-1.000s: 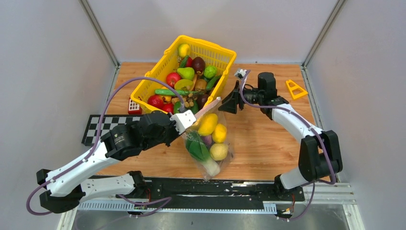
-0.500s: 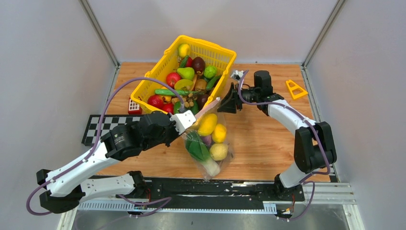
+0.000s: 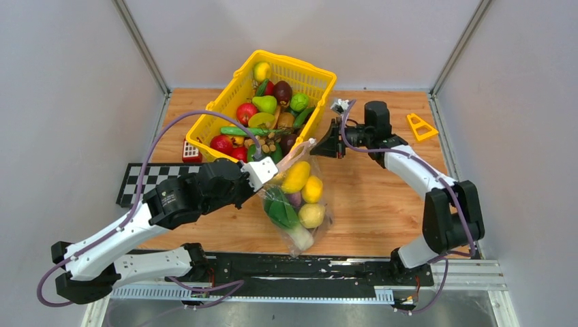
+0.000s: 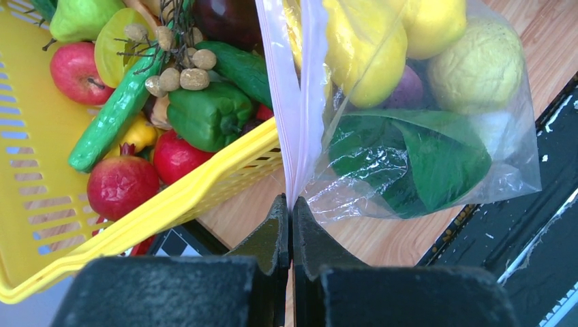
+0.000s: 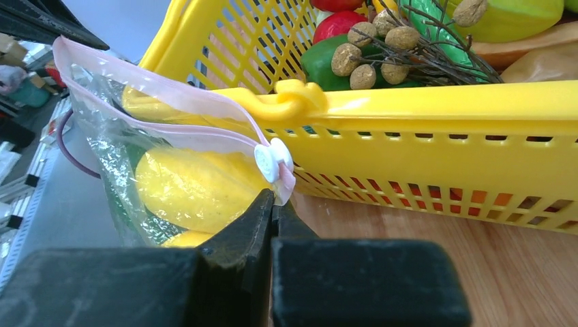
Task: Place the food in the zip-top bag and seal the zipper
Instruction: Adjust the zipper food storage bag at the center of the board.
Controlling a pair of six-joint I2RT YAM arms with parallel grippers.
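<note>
Barely a shift from the right gripper [image 5: 272, 201] — pinched tight on the slider end of the zipper [image 5: 170, 88], left gripper [image 4: 291, 204] clamping the other. The zip-top bag [image 3: 300, 204], food [image 3: 295, 176] inside, rests on the worktop [image 3: 382, 197] beside the basket [image 3: 211, 116] — still unsealed.

Basket [image 3: 213, 112]: yellow lattice. Zip-top bag [image 3: 320, 219], in front of the basket: clear, edged by a pale pink zipper [image 4: 294, 95] with a white slider [image 5: 272, 160]. Food [image 3: 296, 176] inside is coloured yellow, green and purple. Checkerboard [image 3: 146, 176], left of the basket: black and white squares. Triangle [image 3: 420, 127], right of the basket: yellow-orange. Counter [image 3: 382, 191]: brown wood grain.
</note>
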